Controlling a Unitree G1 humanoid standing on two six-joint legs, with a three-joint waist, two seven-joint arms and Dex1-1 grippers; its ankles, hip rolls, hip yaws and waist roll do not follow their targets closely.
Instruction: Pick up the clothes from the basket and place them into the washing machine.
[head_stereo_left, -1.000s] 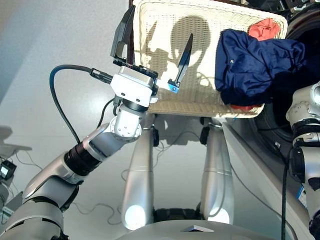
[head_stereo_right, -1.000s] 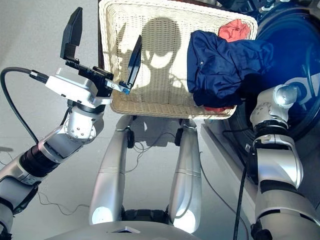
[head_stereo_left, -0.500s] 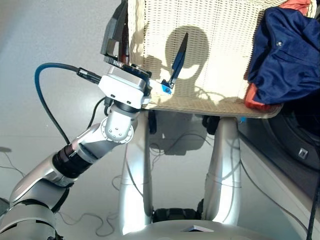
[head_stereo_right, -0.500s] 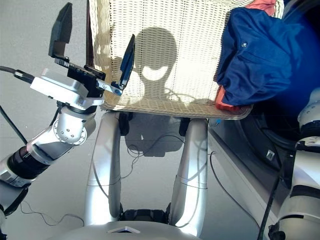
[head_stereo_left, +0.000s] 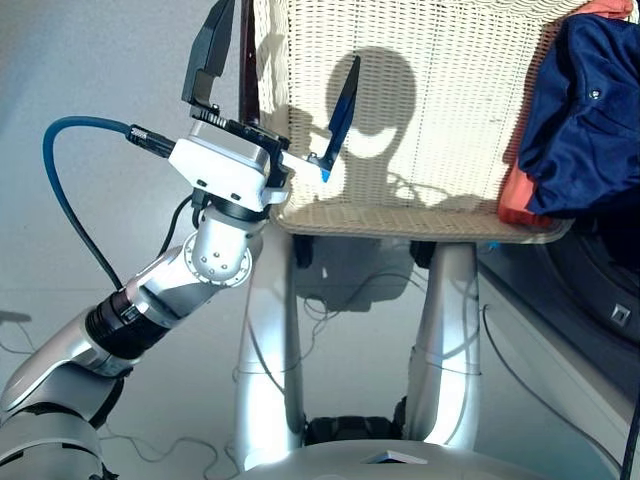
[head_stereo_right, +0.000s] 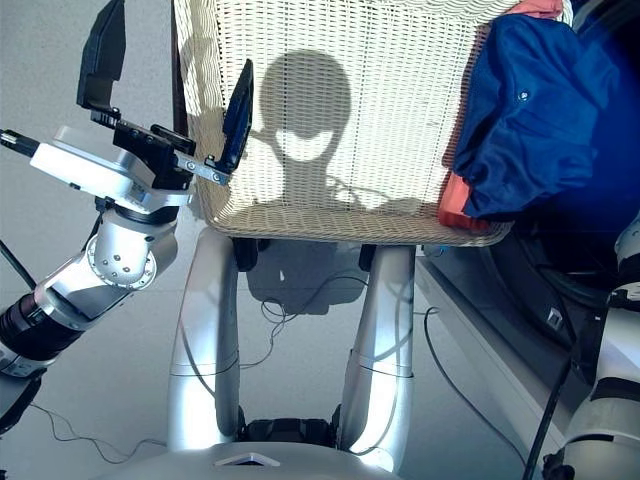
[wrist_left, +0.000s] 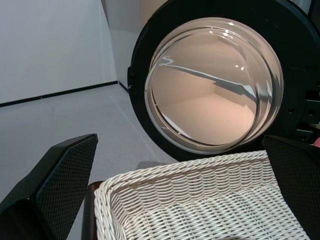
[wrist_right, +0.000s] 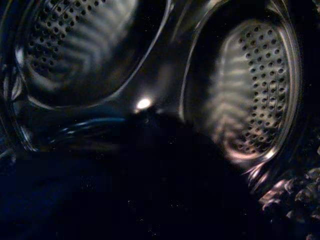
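Observation:
The cream wicker basket stands ahead of me on a stand. A navy garment lies heaped at its right end, with a red-orange garment showing under it. My left gripper is open astride the basket's left rim, one finger outside and one inside, holding nothing. The washing machine's round glass door stands open behind the basket. The right wrist view looks into the perforated drum, where dark cloth fills the foreground and hides my right gripper.
The washing machine's dark front runs along the right, below the basket. Two silver posts rise under the basket. Thin cables trail on the grey floor, and a blue cable loops off my left arm.
The clothes now sit nearer the right edge. My left gripper stays open at the basket's left rim.

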